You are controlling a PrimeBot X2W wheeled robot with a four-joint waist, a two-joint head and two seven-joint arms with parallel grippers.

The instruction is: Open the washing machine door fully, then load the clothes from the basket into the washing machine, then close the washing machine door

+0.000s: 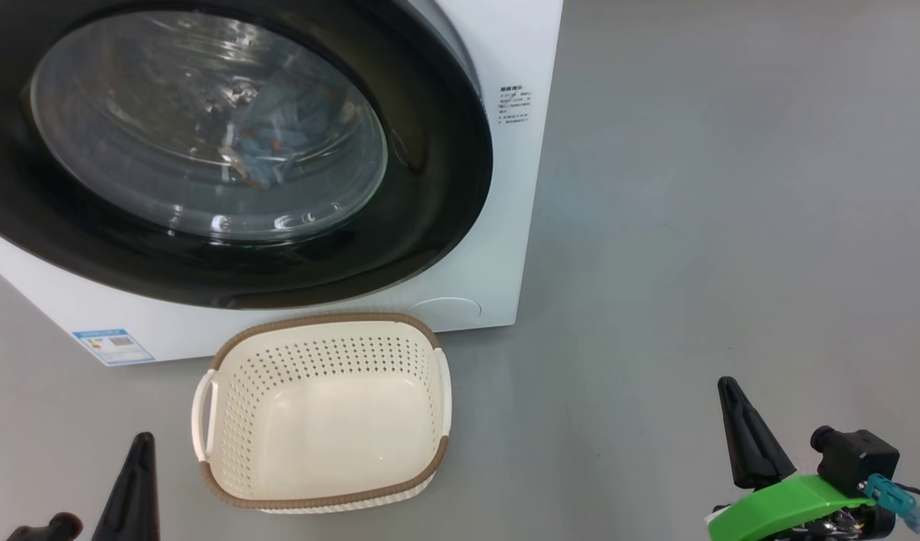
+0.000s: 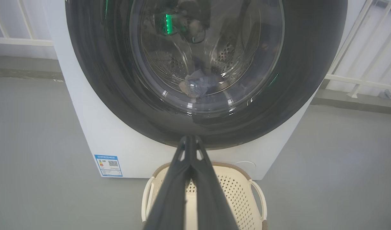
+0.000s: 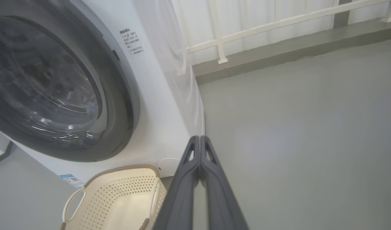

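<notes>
Though empty, left gripper (image 2: pixel 189 142) and right gripper (image 3: pixel 199 142) fully closed; clothes (image 1: pixel 268 143) seemingly behind washing machine door (image 1: pixel 429 225).

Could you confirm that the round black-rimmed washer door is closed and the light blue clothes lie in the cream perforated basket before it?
Not quite: the cream perforated plastic basket is empty. The head view shows the light blue clothes inside the white washing machine, behind the glass of the closed round black-rimmed door.

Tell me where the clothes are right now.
The clothes are inside the washing machine, seen through the glass of the shut washing machine door in the head view's upper left, above the empty basket.
</notes>
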